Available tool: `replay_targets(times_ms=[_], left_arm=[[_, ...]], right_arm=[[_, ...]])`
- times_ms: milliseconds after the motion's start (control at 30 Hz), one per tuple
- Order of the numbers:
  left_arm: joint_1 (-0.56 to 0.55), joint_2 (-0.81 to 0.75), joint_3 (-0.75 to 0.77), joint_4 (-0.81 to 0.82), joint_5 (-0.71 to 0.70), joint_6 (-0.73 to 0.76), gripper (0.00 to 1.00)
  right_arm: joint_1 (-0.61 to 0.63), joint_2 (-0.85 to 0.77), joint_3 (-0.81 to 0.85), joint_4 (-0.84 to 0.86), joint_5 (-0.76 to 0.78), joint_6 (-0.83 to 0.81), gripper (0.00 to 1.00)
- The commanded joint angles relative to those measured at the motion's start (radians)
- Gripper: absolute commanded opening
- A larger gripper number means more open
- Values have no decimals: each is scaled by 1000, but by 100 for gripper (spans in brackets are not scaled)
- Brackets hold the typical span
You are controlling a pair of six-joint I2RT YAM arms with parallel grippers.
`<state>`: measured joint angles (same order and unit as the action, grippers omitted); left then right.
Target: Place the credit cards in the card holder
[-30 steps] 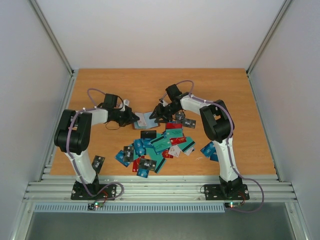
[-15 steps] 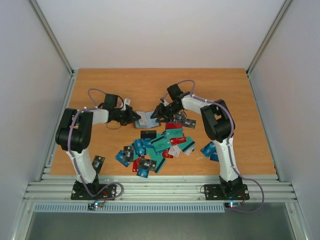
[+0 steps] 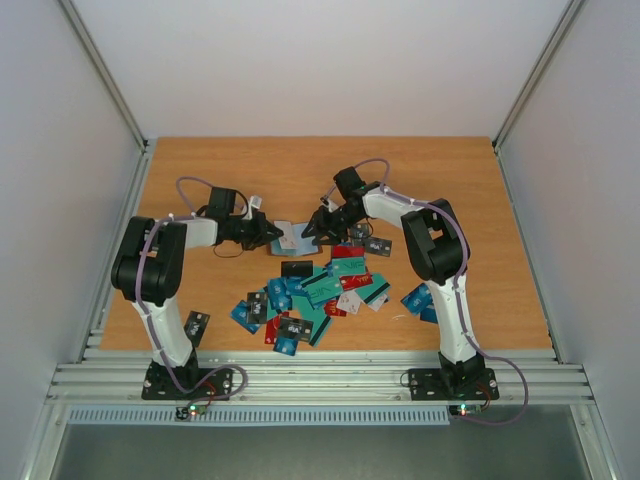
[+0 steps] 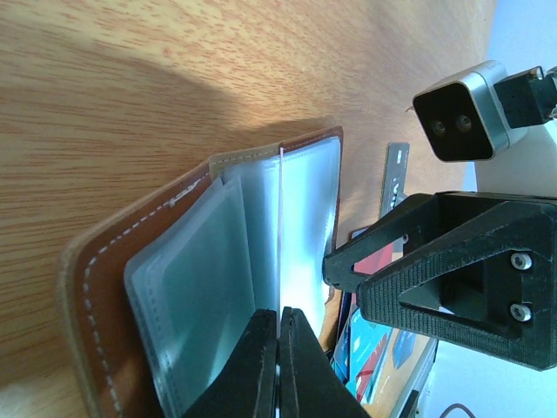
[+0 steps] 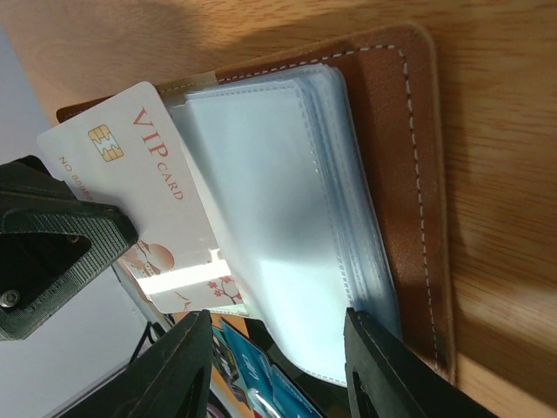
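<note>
The whole wooden table (image 3: 250, 160) is taken in from high behind; the open brown leather card holder (image 5: 418, 174) is shared, close up, by both opposed wrist views.

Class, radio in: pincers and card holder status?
Left pincer shut on white card, held over sleeves of card holder. Right pincer open over them. Nothing blocking.

The left arm (image 3: 150, 275) and right arm (image 3: 440, 255) are built alike, with white tubular links between bulky black joint housings. A thin lilac-grey cable (image 3: 190, 185) loops along each. The black base plates (image 3: 193, 381) at the near edge carry small red and green lights (image 3: 186, 411). The left gripper (image 4: 278, 348) has black, triangular, ribbed fingers. The right gripper (image 5: 277, 348) has black, triangular, ribbed fingers (image 4: 452, 279) with silver screws (image 4: 520, 260). Above it sits a silver-grey camera (image 4: 461, 113) with two lenses.
</note>
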<state>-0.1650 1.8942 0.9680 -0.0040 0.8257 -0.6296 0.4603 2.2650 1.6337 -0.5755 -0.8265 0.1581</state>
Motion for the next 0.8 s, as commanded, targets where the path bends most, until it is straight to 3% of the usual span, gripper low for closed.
replay_targets(times_ms=[0,167,267,767], left_arm=[[-5,23,13,17,9,-4,0],[-7,55,30,9,23,-12,0],[-11,74,54,-74,18,1,0],[-30,111,151,-284,23,92,0]], right_arm=[[-11,-3,32,-29,11,-20,43],[-24,-22,51,-69,34,-57,43],[-27,-16,70,-95,48,-85,43],[-26,67,81,-119,91,-128,32]])
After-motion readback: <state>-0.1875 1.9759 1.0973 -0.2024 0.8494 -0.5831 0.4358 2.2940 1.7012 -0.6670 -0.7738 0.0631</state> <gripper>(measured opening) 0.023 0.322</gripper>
